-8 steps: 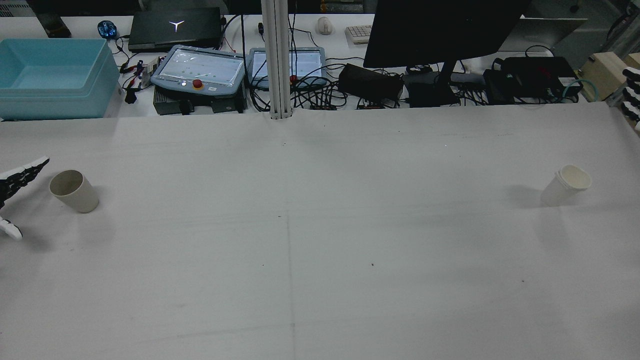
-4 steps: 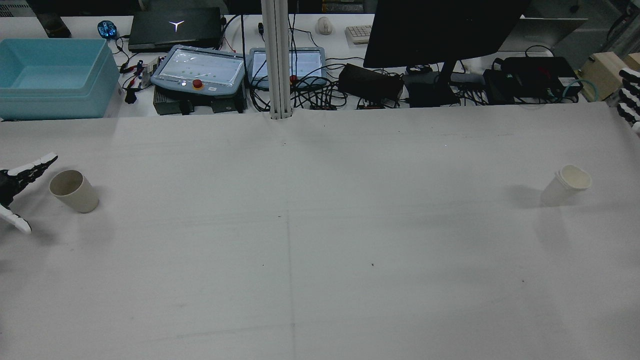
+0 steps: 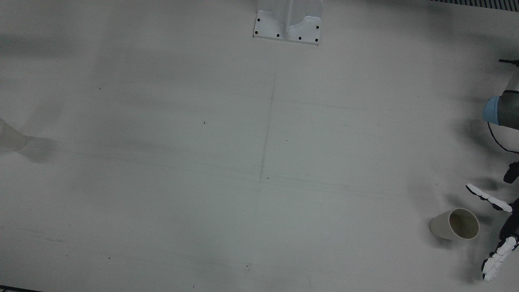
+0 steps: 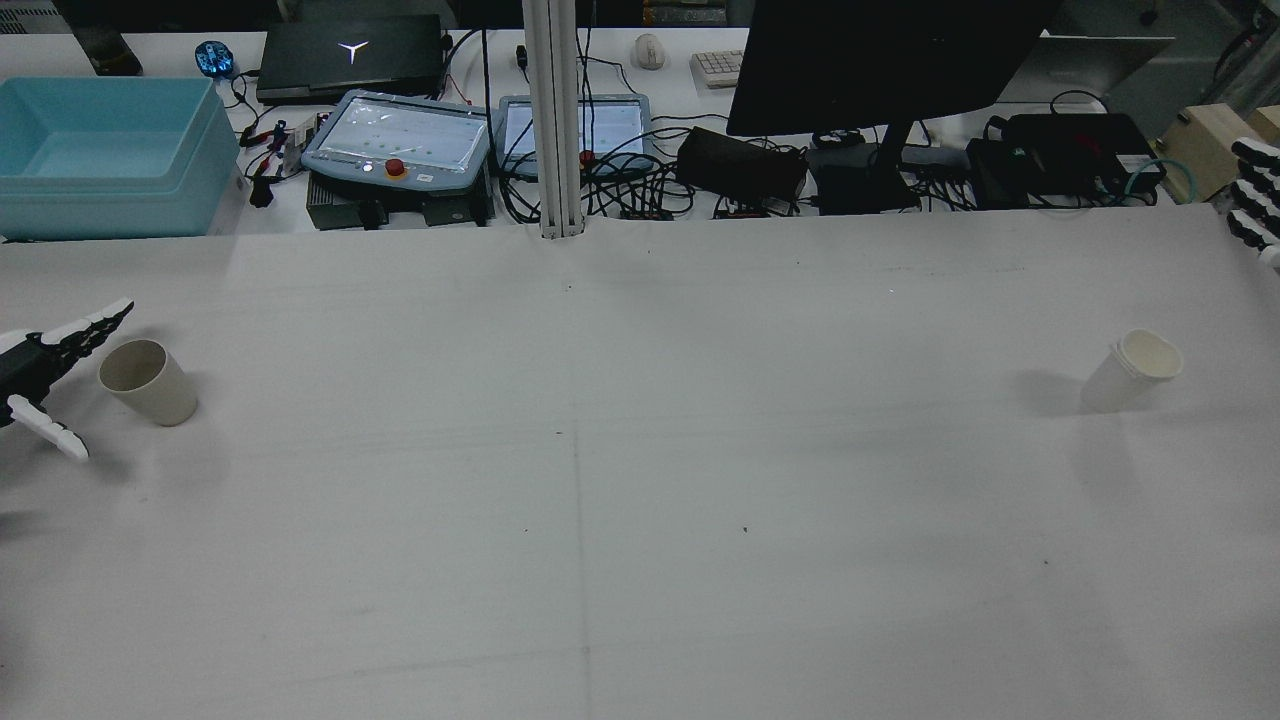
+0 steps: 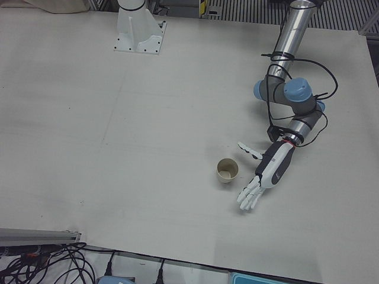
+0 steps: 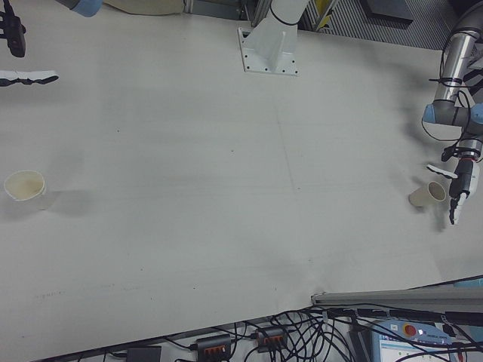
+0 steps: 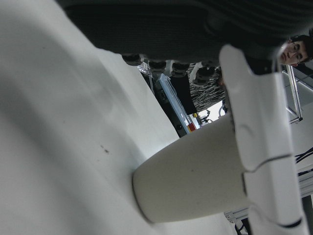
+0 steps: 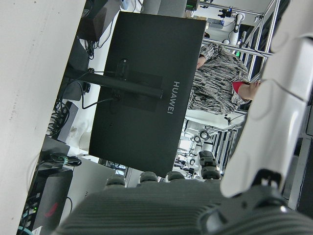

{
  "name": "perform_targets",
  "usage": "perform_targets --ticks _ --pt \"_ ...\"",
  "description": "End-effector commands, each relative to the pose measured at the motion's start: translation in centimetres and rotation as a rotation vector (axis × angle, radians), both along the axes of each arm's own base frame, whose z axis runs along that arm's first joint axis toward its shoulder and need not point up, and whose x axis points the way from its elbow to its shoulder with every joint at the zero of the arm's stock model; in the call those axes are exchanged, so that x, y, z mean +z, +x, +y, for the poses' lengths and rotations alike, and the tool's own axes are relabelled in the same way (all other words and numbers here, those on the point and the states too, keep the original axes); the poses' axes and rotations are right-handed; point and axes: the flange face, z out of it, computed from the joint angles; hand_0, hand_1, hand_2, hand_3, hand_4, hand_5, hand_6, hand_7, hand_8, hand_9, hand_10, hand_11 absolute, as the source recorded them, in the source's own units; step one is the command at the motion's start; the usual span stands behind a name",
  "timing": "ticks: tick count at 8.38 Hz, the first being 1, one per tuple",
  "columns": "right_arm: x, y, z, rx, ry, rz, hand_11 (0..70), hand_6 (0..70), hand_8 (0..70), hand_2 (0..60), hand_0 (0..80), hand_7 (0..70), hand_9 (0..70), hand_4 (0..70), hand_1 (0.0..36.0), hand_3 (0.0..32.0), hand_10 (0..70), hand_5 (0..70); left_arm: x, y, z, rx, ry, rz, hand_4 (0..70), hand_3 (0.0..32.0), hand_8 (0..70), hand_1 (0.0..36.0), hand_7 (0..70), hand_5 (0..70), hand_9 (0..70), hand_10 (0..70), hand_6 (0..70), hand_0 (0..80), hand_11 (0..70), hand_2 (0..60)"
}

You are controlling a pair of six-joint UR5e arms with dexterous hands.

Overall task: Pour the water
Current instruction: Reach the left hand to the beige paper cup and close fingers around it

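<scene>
A beige cup (image 4: 148, 382) stands upright near the table's left side; it also shows in the front view (image 3: 454, 224), the left-front view (image 5: 227, 170) and the left hand view (image 7: 190, 181). My left hand (image 4: 35, 372) is open beside it, fingers and thumb spread either side of the cup, not touching it (image 5: 269, 171). A stack of white cups (image 4: 1132, 370) stands at the table's right side, also in the right-front view (image 6: 24, 188). My right hand (image 4: 1255, 190) is open and empty, raised at the far right edge, well away from the stack (image 6: 15, 45).
Behind the table's far edge are a blue bin (image 4: 105, 155), teach pendants (image 4: 400, 140), cables and a monitor (image 4: 880, 60). An arm pedestal (image 3: 288, 20) stands at the table's middle front. The white table (image 4: 640, 500) stretches between the two cups.
My left hand has moved in toward the beige cup, its fingers now alongside the cup's rim. My right hand has shifted slightly at the right edge. The cups have not moved.
</scene>
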Motion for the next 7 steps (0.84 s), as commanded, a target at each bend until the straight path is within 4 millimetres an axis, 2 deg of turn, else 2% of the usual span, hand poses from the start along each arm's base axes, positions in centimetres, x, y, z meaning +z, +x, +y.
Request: perform_targets --ticks 1,2,6,7 --pt "0.1 0.0 0.1 0.0 -0.002 0.001 0.0 0.0 0.0 0.0 53.8 0.0 0.0 0.0 13.3 8.0 0.0 15.8 -0.7 4.0 0.6 0.026 0.0 0.009 13.8 0.0 4.3 8.9 5.1 0.0 0.0 0.0 2.2 62.3 0.0 0.0" --pt "0.0 0.0 0.1 0.0 -0.001 0.0 0.0 0.0 0.0 0.0 53.5 0.0 0.0 0.0 13.1 8.4 0.0 14.9 -0.9 5.1 0.9 0.043 -0.003 0.008 13.7 0.0 4.2 8.9 4.9 0.0 0.0 0.0 2.1 62.7 0.0 0.0" --pt "0.2 0.0 0.1 0.0 -0.004 0.001 0.0 0.0 0.0 0.0 53.1 0.0 0.0 0.0 12.9 8.2 0.0 12.3 -2.7 6.0 -0.6 0.028 -0.004 0.025 14.8 0.0 4.3 10.4 5.8 0.0 0.0 0.0 2.9 65.2 0.0 0.0" --pt "0.3 0.0 0.1 0.0 -0.005 0.001 0.0 0.0 0.0 0.0 52.8 0.0 0.0 0.0 12.7 8.2 0.0 11.2 -2.8 6.0 -0.7 0.026 -0.01 0.031 15.0 0.0 4.6 12.4 6.3 4.7 0.0 0.0 3.3 73.4 0.1 0.0"
